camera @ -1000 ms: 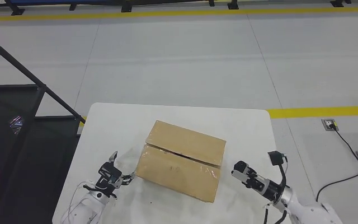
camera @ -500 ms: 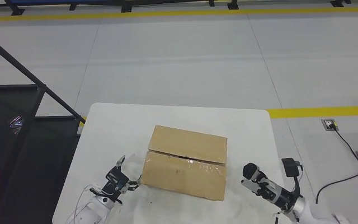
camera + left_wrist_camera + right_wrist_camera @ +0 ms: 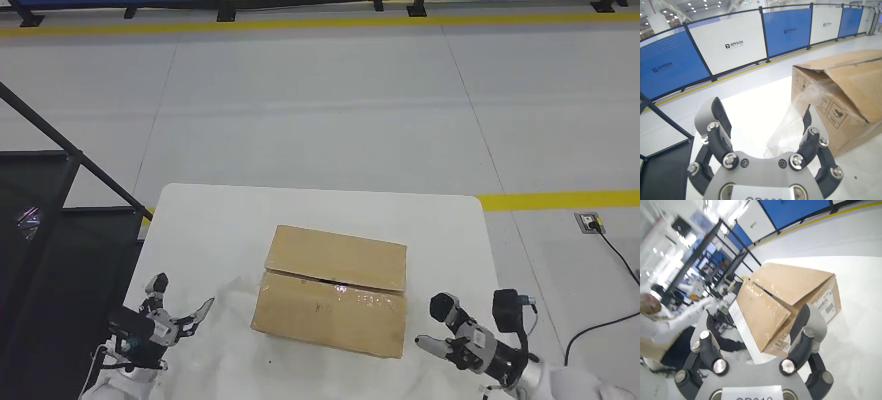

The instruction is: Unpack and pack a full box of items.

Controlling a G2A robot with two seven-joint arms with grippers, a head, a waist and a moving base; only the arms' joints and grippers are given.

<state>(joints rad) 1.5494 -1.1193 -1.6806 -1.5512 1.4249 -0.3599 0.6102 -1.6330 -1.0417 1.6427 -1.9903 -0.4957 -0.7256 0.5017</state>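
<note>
A brown cardboard box (image 3: 335, 290) lies on the white table (image 3: 300, 210), its top flaps closed with a dark gap along the seam. My left gripper (image 3: 182, 300) is at the table's front left, apart from the box and open. In the left wrist view the left gripper (image 3: 763, 115) stands wide open, with a strip of clear tape (image 3: 789, 121) trailing from the corner of the box (image 3: 848, 91) past one fingertip. My right gripper (image 3: 432, 326) is open beside the box's front right corner. The right gripper (image 3: 753, 321) faces the box (image 3: 783, 291) without touching it.
A black frame with dark panels (image 3: 60, 250) stands against the table's left side. Bare table surface lies behind the box and on both sides of it. A yellow floor line (image 3: 560, 200) runs to the right of the table.
The left gripper drew back from the box's left side toward the table's front-left edge. The right gripper pulled back. The box turned slightly.
</note>
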